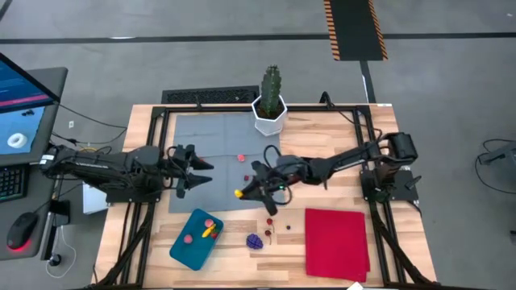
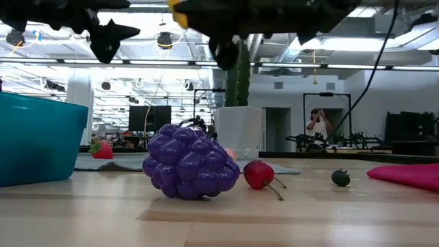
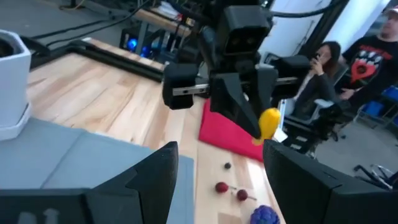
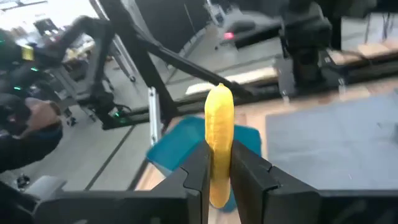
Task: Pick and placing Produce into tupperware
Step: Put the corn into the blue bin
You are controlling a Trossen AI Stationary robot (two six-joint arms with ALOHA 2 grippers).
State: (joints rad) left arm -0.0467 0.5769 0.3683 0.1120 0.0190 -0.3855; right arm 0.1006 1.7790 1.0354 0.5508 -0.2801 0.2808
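My right gripper is shut on a small yellow banana-like piece of produce, raised over the grey mat; the piece also shows in the left wrist view. My left gripper is open and empty above the mat's left part. The teal tupperware stands on the wood near the front, with pink, red and yellow pieces inside. A purple grape bunch and dark cherries lie on the wood to its right. Small red pieces lie on the mat. My right gripper pinches the yellow piece by its lower half between the two fingers. The piece runs along the fingers, and its rounded end sticks out past the fingertips. It is lifted clear of the mat.
A green cactus in a white pot stands at the mat's far edge. A flat red cloth lies at the front right. A strawberry lies on the mat. People stand in the room beyond the table.
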